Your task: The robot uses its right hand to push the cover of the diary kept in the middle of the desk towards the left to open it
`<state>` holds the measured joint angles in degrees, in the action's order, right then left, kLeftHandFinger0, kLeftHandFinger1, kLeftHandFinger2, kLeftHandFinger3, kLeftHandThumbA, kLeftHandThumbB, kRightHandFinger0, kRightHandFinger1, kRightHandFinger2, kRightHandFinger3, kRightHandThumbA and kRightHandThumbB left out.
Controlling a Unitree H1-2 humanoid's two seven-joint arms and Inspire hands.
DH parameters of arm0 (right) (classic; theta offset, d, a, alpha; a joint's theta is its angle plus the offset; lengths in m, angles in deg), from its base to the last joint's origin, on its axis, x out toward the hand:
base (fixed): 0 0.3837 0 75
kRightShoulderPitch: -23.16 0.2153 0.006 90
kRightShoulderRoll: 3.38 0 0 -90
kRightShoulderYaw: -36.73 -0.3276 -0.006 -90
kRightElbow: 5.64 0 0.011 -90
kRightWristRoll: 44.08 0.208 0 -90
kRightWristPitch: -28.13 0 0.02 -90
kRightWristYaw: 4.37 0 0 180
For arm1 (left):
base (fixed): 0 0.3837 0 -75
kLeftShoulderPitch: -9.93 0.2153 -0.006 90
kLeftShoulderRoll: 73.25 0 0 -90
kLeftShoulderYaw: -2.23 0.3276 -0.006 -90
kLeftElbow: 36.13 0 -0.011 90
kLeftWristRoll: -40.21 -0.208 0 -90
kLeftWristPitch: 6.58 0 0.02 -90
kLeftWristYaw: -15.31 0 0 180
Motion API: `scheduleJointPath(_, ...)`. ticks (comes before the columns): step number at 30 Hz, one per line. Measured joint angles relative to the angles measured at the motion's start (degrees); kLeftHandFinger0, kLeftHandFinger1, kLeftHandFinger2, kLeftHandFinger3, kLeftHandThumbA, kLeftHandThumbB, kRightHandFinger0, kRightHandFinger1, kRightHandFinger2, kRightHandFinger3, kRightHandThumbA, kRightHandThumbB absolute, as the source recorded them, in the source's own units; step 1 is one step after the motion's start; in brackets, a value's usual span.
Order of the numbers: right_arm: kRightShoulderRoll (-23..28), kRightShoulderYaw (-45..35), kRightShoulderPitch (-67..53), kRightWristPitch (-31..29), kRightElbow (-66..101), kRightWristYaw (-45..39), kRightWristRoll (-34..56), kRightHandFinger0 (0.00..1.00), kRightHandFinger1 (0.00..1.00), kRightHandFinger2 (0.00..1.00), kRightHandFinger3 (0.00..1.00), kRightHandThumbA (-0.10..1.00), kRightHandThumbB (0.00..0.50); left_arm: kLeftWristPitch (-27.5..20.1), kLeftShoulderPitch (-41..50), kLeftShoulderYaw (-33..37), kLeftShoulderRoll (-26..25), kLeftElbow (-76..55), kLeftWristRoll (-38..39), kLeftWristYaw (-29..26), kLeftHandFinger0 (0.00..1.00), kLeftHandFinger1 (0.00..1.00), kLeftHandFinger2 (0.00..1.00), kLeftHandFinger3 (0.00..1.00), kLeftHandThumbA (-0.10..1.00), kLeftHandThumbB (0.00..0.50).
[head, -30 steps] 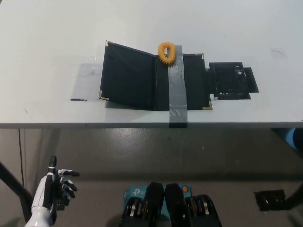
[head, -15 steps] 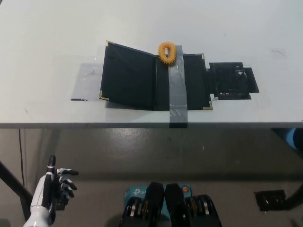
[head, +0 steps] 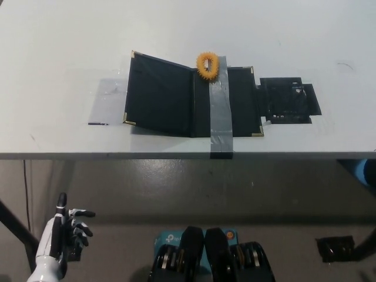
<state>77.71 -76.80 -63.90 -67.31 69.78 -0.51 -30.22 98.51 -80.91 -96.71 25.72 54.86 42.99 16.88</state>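
Plainly, left robot hand [head: 59, 238]: white, resting low at the lower left, below the bench edge and well apart from the diary; fingers spread, holding nothing.
Right robot hand: not in view, so its state cannot be told.
Diary [head: 192, 101]: lies open near the middle of the bench [head: 59, 59]; its left cover [head: 160, 100] is swung over to the left, seemingly not quite flat, with the right half beside it.
Tape [head: 219, 114]: a grey strip runs across the diary's right half and over the bench's front edge, pinning it down.
Orange ring [head: 207, 64]: sits at the diary's top edge, touching the tape.
Black flap [head: 288, 100]: lies just right of the diary.
Judgement: the opening looks done.
Risk: if the cover is indeed raised, it could fall back shut; a late push could drag the ring or strain the tape.
Hard to make out: how high the cover stands, and what the black flap is.
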Motion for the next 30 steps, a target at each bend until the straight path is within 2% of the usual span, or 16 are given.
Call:
scheduleJointPath(4,0.2,0.3,0.2,0.0,0.0,0.2,0.0,0.66,0.76,0.79,0.80,0.98,0.233,0.0,0.0,-0.2,0.0,0.0,0.1,0.0,0.07,0.17,0.24,0.41,1.00,0.460)
scheduleJointPath(5,0.2,0.3,0.3,0.0,0.0,0.3,0.0,0.67,0.78,0.81,0.82,0.98,0.217,0.0,0.0,-0.2,-0.1,0.0,0.0,0.0,0.08,0.19,0.26,0.43,1.00,0.426)
scheduleJointPath(6,0.2,0.3,0.4,0.0,0.0,0.4,0.0,0.67,0.78,0.81,0.83,0.98,0.216,-0.1,0.0,-0.2,-0.1,0.0,0.0,0.0,0.08,0.19,0.26,0.44,1.00,0.421)
scheduleJointPath(10,0.2,0.4,0.5,0.0,-0.1,0.5,0.0,0.65,0.76,0.80,0.81,0.97,0.237,-0.1,0.0,-0.2,-0.2,0.0,0.1,0.0,0.08,0.18,0.24,0.43,1.00,0.435)
scheduleJointPath(13,0.2,0.4,0.6,0.0,-0.1,0.6,0.0,0.66,0.77,0.81,0.81,0.98,0.234,-0.1,0.0,-0.2,-0.2,0.0,0.1,0.0,0.06,0.15,0.22,0.42,1.00,0.427)
scheduleJointPath(16,0.2,0.4,0.6,0.0,-0.1,0.7,0.0,0.66,0.77,0.80,0.82,0.97,0.224,-0.1,0.0,-0.2,-0.2,0.0,0.1,0.0,0.08,0.17,0.24,0.41,1.00,0.422)
scheduleJointPath(19,0.2,0.4,0.6,0.0,-0.1,0.8,0.0,0.64,0.75,0.79,0.80,0.97,0.236,-0.2,0.0,-0.3,-0.2,0.0,0.1,0.0,0.07,0.17,0.23,0.40,1.00,0.455)
scheduleJointPath(24,0.2,0.5,0.9,0.0,-0.1,1.0,0.0,0.66,0.77,0.79,0.81,0.96,0.216,-0.2,0.0,-0.4,-0.2,0.0,0.2,0.0,0.07,0.17,0.22,0.39,1.00,0.454)
scheduleJointPath(25,0.2,0.5,0.9,0.0,-0.1,1.0,0.0,0.66,0.77,0.79,0.81,0.96,0.241,-0.2,0.0,-0.4,-0.2,0.0,0.2,0.0,0.07,0.17,0.22,0.39,1.00,0.453)
scheduleJointPath(27,0.2,0.5,0.9,0.0,-0.1,1.0,0.1,0.66,0.77,0.80,0.83,0.96,0.245,-0.2,0.0,-0.4,-0.2,0.0,0.2,0.0,0.07,0.17,0.22,0.39,1.00,0.457)
scheduleJointPath(28,0.2,0.5,0.9,0.0,0.0,1.0,0.1,0.65,0.76,0.79,0.82,0.95,0.253,-0.2,0.0,-0.4,-0.2,0.0,0.2,0.0,0.07,0.17,0.22,0.39,1.00,0.444)
scheduleJointPath(29,0.2,0.5,0.9,0.0,0.0,1.0,0.1,0.65,0.76,0.78,0.81,0.95,0.254,-0.3,0.0,-0.4,-0.2,0.0,0.2,0.0,0.07,0.17,0.22,0.39,1.00,0.475)
scheduleJointPath(30,0.2,0.5,0.9,0.1,0.0,1.0,0.1,0.65,0.76,0.78,0.81,0.95,0.255,-0.3,0.0,-0.4,-0.2,0.0,0.2,0.0,0.07,0.17,0.22,0.38,1.00,0.477)
